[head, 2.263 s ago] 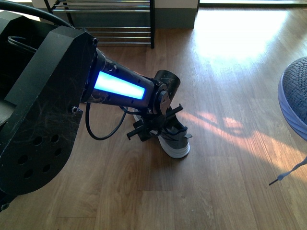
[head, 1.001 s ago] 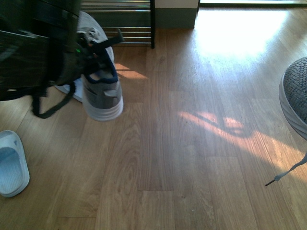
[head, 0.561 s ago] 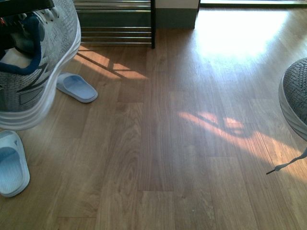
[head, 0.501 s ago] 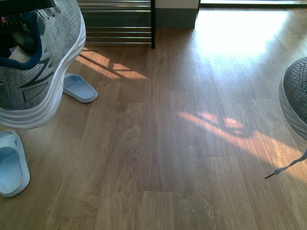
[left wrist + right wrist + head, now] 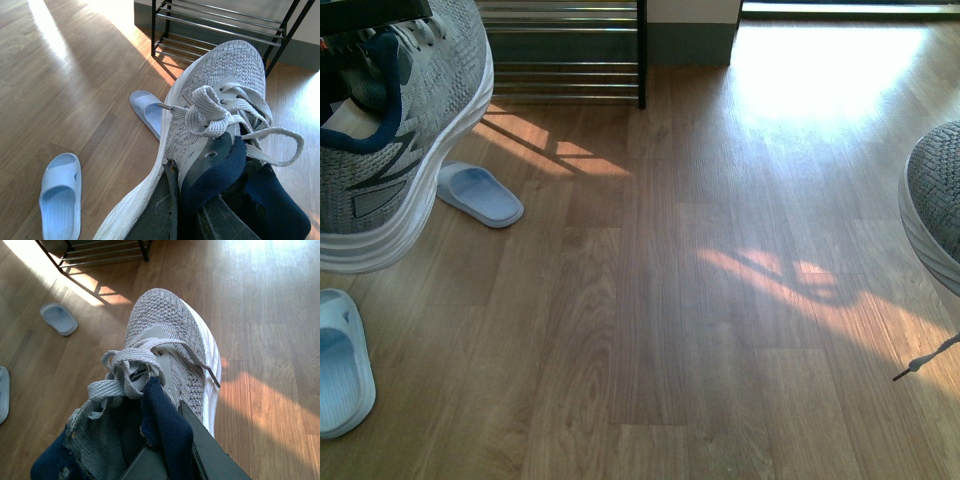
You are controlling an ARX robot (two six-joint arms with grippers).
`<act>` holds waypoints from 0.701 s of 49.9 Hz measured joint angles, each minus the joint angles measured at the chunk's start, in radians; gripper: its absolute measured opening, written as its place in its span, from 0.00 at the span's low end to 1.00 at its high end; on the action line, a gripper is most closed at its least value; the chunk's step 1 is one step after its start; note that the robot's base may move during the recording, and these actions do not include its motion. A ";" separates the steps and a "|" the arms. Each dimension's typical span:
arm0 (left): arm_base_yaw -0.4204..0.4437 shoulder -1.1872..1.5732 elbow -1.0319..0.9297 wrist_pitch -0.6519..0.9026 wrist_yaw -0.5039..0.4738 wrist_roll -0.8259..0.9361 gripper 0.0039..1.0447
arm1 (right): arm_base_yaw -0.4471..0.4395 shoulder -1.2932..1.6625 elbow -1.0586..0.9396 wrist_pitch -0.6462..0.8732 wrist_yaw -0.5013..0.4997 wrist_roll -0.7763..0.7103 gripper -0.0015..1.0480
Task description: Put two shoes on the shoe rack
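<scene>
1. While each arm carries 1 grey sneaker clear of the floor (image 5: 720, 330), the step in hand looks like the carry to the shoe rack (image 5: 560, 68), which stands at the far edge of the floor against the wall
2. Clenched on the side collar of the left sneaker (image 5: 220, 85), the left gripper (image 5: 200, 220) pinches the navy lining between its jaws. The toe points at the rack, so a straight advance should do
3. Grasping the right sneaker (image 5: 170, 335) by its collar in the same way, the right gripper (image 5: 170, 460) hangs well apart from the rack, towards the right edge of the floor. The toe aims beside the rack and will likely need swinging round
4. Both holds are at the side of the collar only, so I judge the toes may sag: move slowly, keep the soles level, and rest each sole across 2 bars before letting go
5. Mind the loose lace (image 5: 925, 358) trailing under the right sneaker, and pass above the far slide (image 5: 480, 195) and the near slide (image 5: 340, 360), which lie apart on the floor in front of the rack
</scene>
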 joint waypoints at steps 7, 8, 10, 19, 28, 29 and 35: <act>0.000 0.000 0.000 0.000 0.000 0.000 0.01 | 0.000 0.000 0.000 0.000 0.000 0.000 0.01; 0.000 0.000 0.000 0.000 0.001 0.000 0.01 | 0.000 0.000 0.000 0.000 0.000 0.000 0.01; 0.000 0.000 0.000 0.000 0.001 0.000 0.01 | 0.000 0.000 0.000 0.000 0.001 0.000 0.01; 0.000 0.000 0.000 0.000 0.000 0.000 0.01 | 0.000 0.000 0.000 0.000 0.001 0.000 0.01; -0.005 0.000 0.000 0.000 0.004 0.000 0.01 | -0.001 0.000 0.000 0.000 0.004 0.000 0.01; -0.005 0.000 0.000 0.000 0.004 0.000 0.01 | -0.002 0.000 0.000 0.000 0.005 0.000 0.01; -0.001 0.000 0.000 0.000 0.008 0.000 0.01 | -0.001 0.000 0.000 0.000 0.002 0.000 0.01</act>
